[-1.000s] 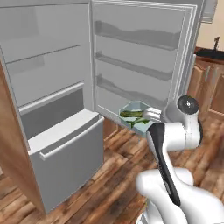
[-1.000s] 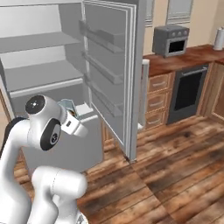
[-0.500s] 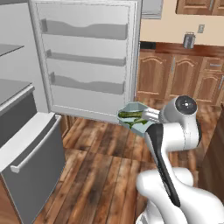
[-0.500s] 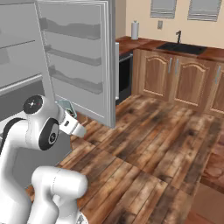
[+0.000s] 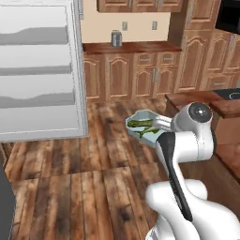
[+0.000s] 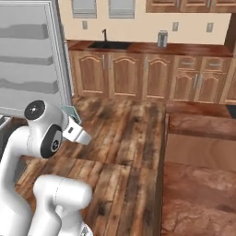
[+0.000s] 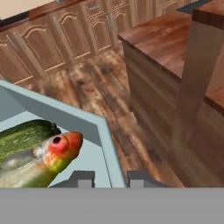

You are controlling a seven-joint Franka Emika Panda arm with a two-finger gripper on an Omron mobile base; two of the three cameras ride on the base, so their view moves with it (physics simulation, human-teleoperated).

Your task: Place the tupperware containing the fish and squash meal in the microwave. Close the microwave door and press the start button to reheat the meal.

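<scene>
Turning away from the open fridge, the base now faces wooden cabinets; the gripper (image 7: 107,177) stays clamped on the tupperware (image 5: 143,123) rim, carrying the fish and squash meal (image 5: 144,127) above the floor.

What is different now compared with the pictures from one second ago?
The base has turned away from the open fridge: its shelves and drawers slid out of the base views, leaving the fridge door at the left, with wooden cabinets and a counter coming in. Nothing was released. The fingers stay clamped on the tupperware rim, with the fish and squash meal inside, carried in front of the arm.
</scene>
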